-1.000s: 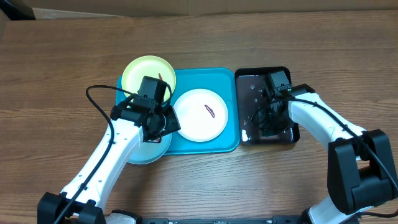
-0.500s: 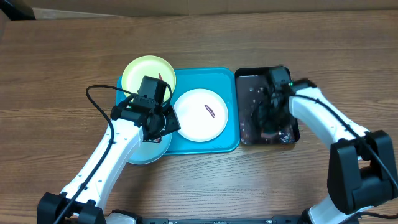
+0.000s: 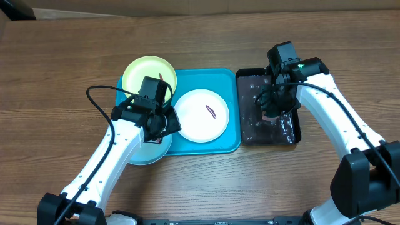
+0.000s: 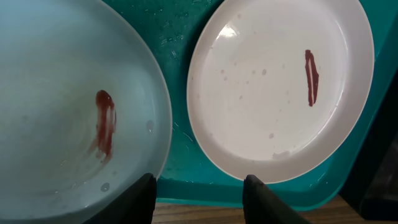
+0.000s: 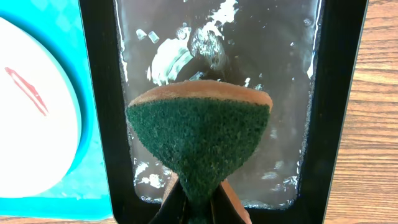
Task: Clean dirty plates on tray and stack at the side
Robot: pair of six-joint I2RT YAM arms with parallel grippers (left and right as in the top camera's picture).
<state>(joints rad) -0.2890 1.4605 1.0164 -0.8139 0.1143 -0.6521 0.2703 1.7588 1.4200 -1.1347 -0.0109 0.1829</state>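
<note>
The pale yellow plate (image 3: 147, 73) rests over the turquoise tray's (image 3: 207, 77) far left corner. The white plate (image 3: 201, 115) lies in the tray and has a red-brown smear; it also shows in the left wrist view (image 4: 267, 93). The light blue plate (image 3: 142, 155) sits at the tray's near left corner, smeared (image 4: 62, 106). My left gripper (image 3: 164, 125) (image 4: 199, 196) is open, its left finger at the blue plate's rim. My right gripper (image 3: 275, 107) (image 5: 199, 208) is shut on a green-and-brown sponge (image 5: 199, 134), held above the black tray (image 5: 336, 93).
The glossy black tray (image 3: 294, 134) holds water and foam and stands right beside the turquoise tray. A cardboard edge (image 3: 187, 5) runs along the far side of the wooden table (image 3: 62, 62).
My right gripper has risen from the black tray with the sponge and moved toward the far end. The left arm and the plates have not moved.
</note>
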